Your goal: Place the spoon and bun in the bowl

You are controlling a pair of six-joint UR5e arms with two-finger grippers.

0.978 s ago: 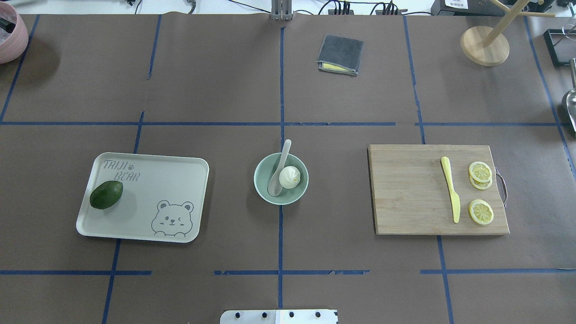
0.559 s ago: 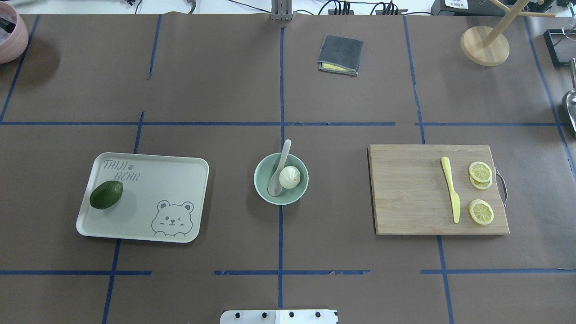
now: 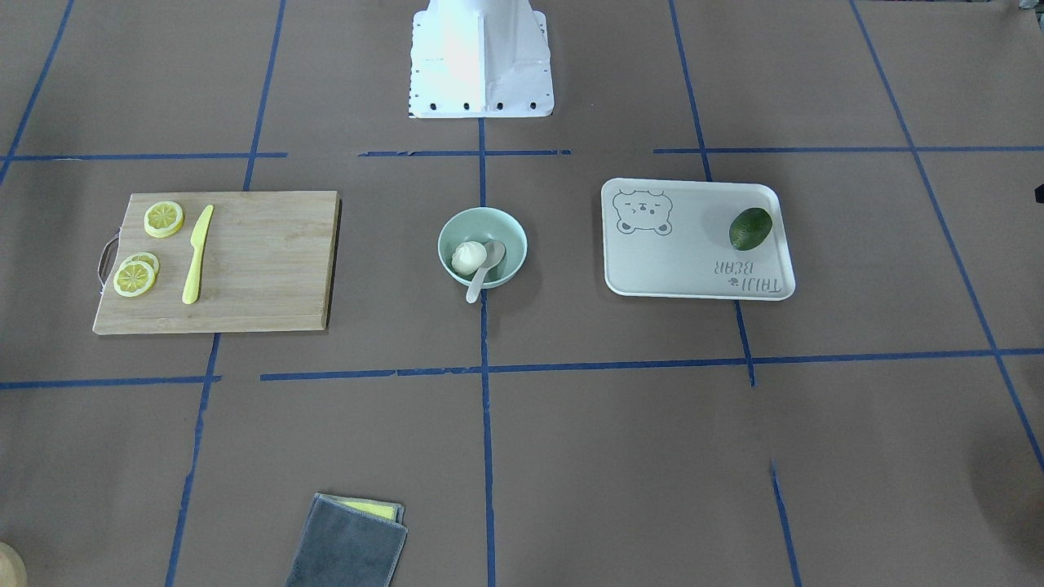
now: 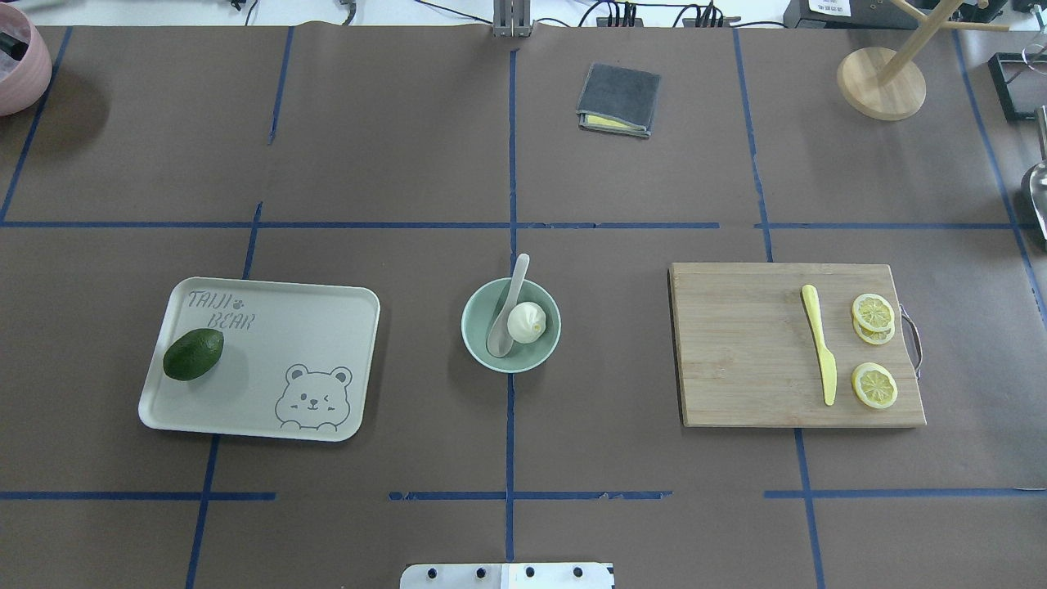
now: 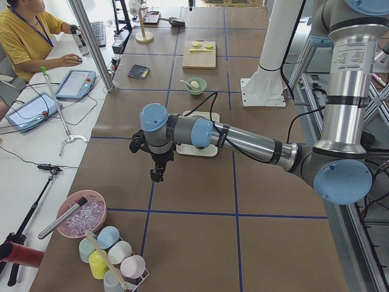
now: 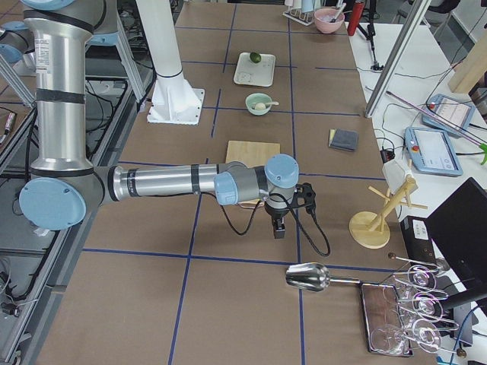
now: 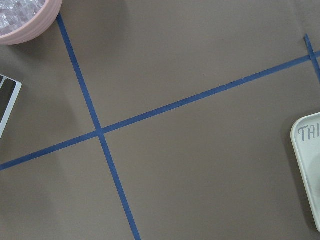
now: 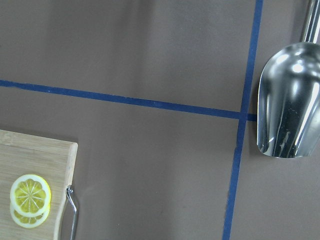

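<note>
The pale mint-green bowl (image 4: 473,335) stands at the table's middle; it also shows in the front view (image 3: 446,235). The white pleated bun (image 4: 527,321) lies inside it on the right. The off-white spoon (image 4: 510,298) rests in the bowl beside the bun, scoop down inside, handle leaning over the far rim. My left gripper (image 5: 157,176) hangs above the table far off to the left. My right gripper (image 6: 279,230) hangs far off to the right, past the cutting board. Both show only in the side views, so I cannot tell whether they are open or shut.
A cream bear-print tray (image 4: 327,327) with an avocado (image 4: 193,353) lies left of the bowl. A wooden cutting board (image 4: 736,343) with a yellow knife (image 4: 820,343) and lemon slices (image 4: 873,312) lies right. A grey cloth (image 4: 619,98), a wooden stand (image 4: 881,82), a metal scoop (image 8: 287,100) and a pink bowl (image 4: 16,65) sit at the edges.
</note>
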